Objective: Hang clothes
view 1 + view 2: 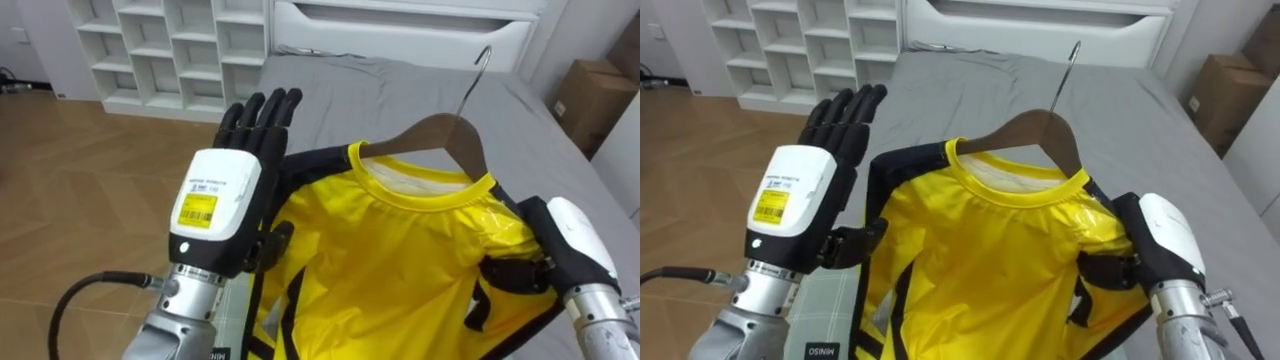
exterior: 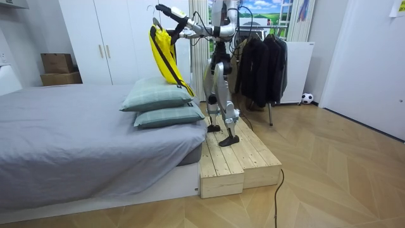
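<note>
At the bedside, up on a wooden platform point(image 2: 234, 158), we find the robot facing the grey bed point(image 1: 400, 85) with both arms raised. The yellow shirt point(image 1: 400, 260) is already threaded onto the wooden hanger point(image 1: 445, 135) and held high in front of its chest, the metal hook point(image 1: 482, 60) pointing off toward 1 o'clock, free of any rail.

The left hand point(image 1: 215, 200) stands at 9 o'clock of the shirt, spread flat, fingers straight up, against the garment's dark-trimmed edge. The right hand point(image 1: 580, 245), at 4 o'clock, appears to pinch the shirt's shoulder, a dark thumb lying across the yellow cloth.

So we judge the dressing of the hanger done. What remains is carrying it to the clothes rack point(image 2: 259, 63) and setting the hook over its rail. That rack, full of dark garments, stands at 3 o'clock of the robot in the room view, at its back, so a turn on the narrow platform looks needed.

Around us are two pillows point(image 2: 161, 104) below the hanging shirt, a white shelf unit point(image 1: 170, 50) at 10 o'clock, and a cardboard box point(image 1: 590, 100) at 2 o'clock.
</note>
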